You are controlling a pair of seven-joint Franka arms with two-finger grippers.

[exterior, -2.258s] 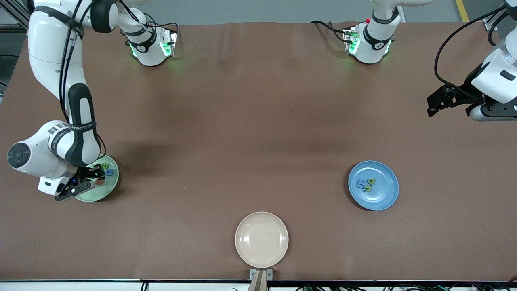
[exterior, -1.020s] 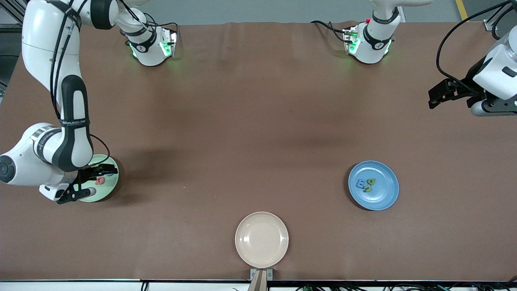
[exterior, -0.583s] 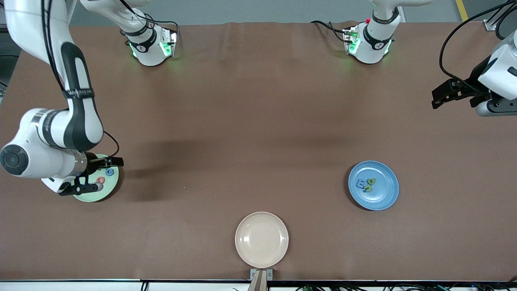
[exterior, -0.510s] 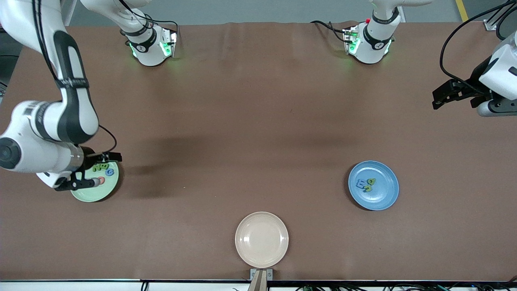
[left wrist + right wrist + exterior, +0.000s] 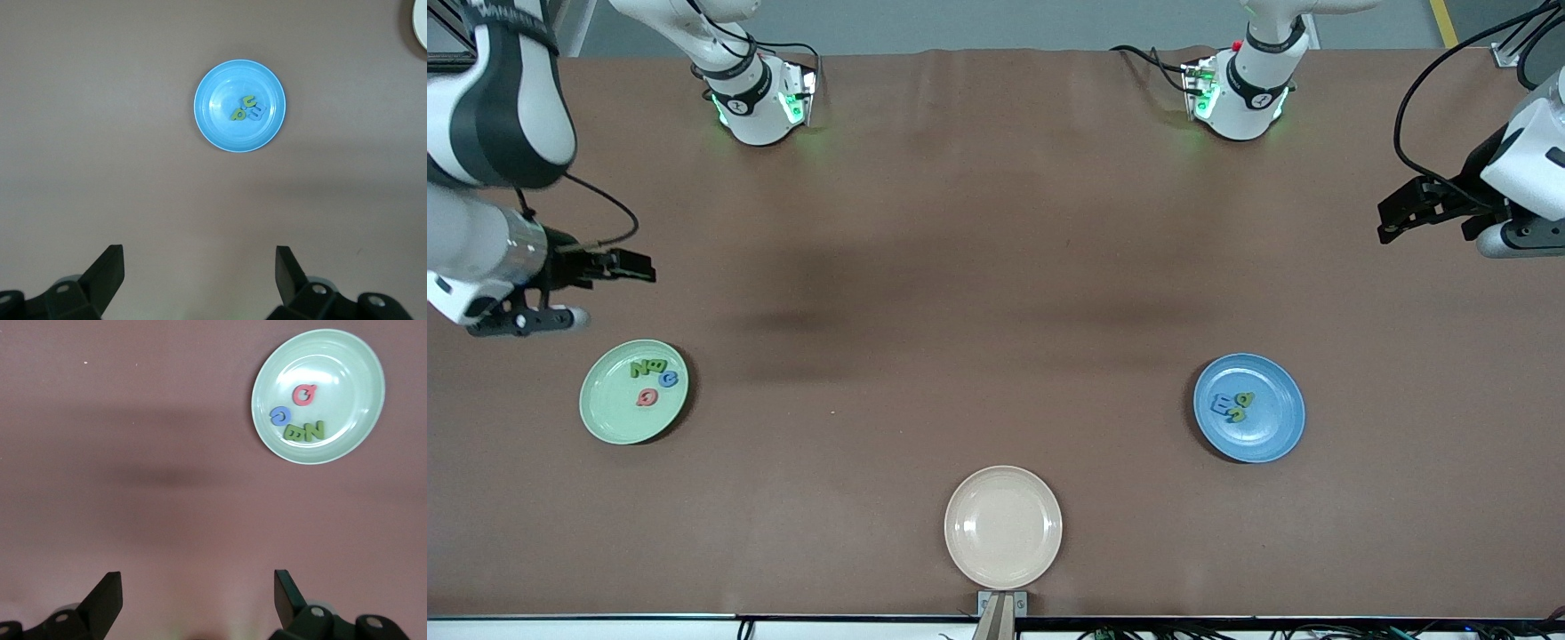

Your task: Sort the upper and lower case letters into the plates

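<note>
The brown table point(image 5: 978, 267) carries mint plate point(image 5: 609, 416), blue plate point(image 5: 1272, 436), cream plate point(image 5: 1003, 526).

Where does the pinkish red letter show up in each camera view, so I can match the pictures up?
Front view: the pinkish red letter lies in the mint green plate, toward the right arm's end of the table, nearest that camera of the letters there.
Right wrist view: it lies in the same plate, above the blue letter.
Left wrist view: not in it; only the blue plate and the edge of another plate show.
Shared landmark: the mint green plate, in the front and right wrist views.
</note>
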